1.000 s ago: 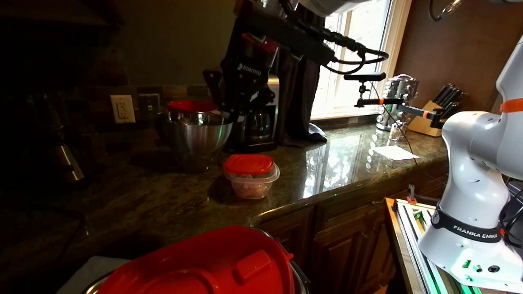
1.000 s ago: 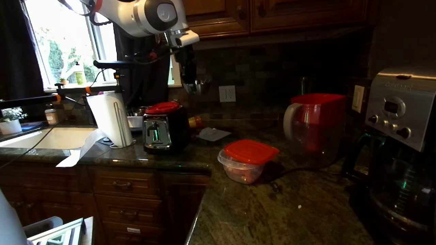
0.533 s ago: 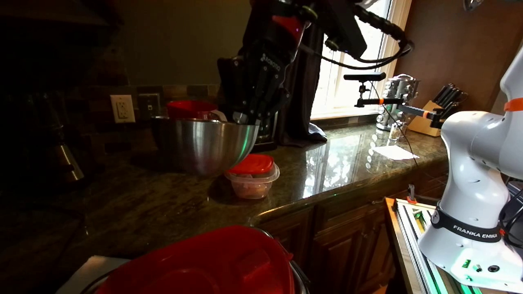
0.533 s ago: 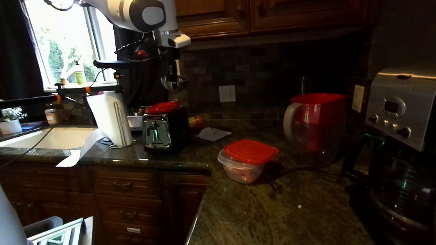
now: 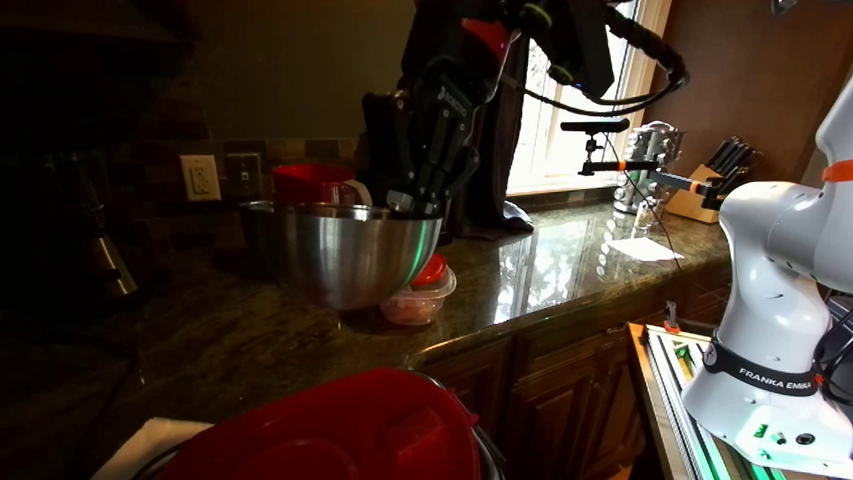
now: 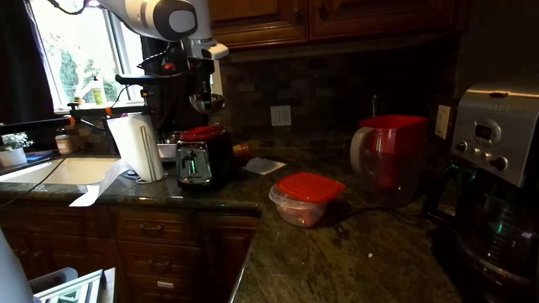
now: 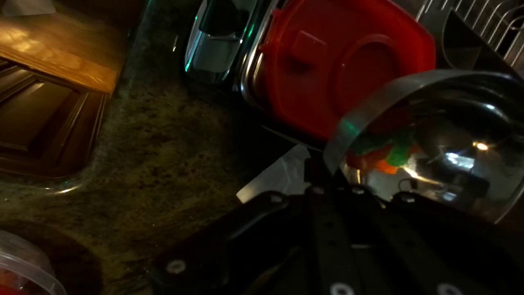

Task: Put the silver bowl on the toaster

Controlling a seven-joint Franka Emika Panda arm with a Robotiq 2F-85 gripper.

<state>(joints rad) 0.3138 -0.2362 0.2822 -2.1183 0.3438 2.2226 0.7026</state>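
My gripper point(image 5: 410, 205) is shut on the near rim of the silver bowl point(image 5: 346, 257) and holds it upright in the air. In the wrist view the fingertips point(image 7: 327, 174) pinch the rim of the bowl point(image 7: 462, 164); orange and green patches show inside, contents or reflections I cannot tell. The toaster point(image 6: 193, 166) stands on the counter with a red lid point(image 6: 201, 133) lying over its top. In an exterior view the bowl point(image 6: 206, 103) appears above the toaster. In the wrist view the toaster's chrome end point(image 7: 217, 57) is at upper middle, left of the bowl.
A clear tub with red lid point(image 6: 301, 210) sits on the counter near the corner. A red-topped jug point(image 6: 387, 130) and coffee maker point(image 6: 497, 126) stand farther along. A paper towel roll point(image 6: 134, 147) stands beside the toaster. A metal rack point(image 7: 495, 24) shows in the wrist view.
The gripper has carried the bowl toward the toaster: left in one exterior view, and right, lower and nearer the camera in another. The bowl stays held. The toaster and red lid have not moved.
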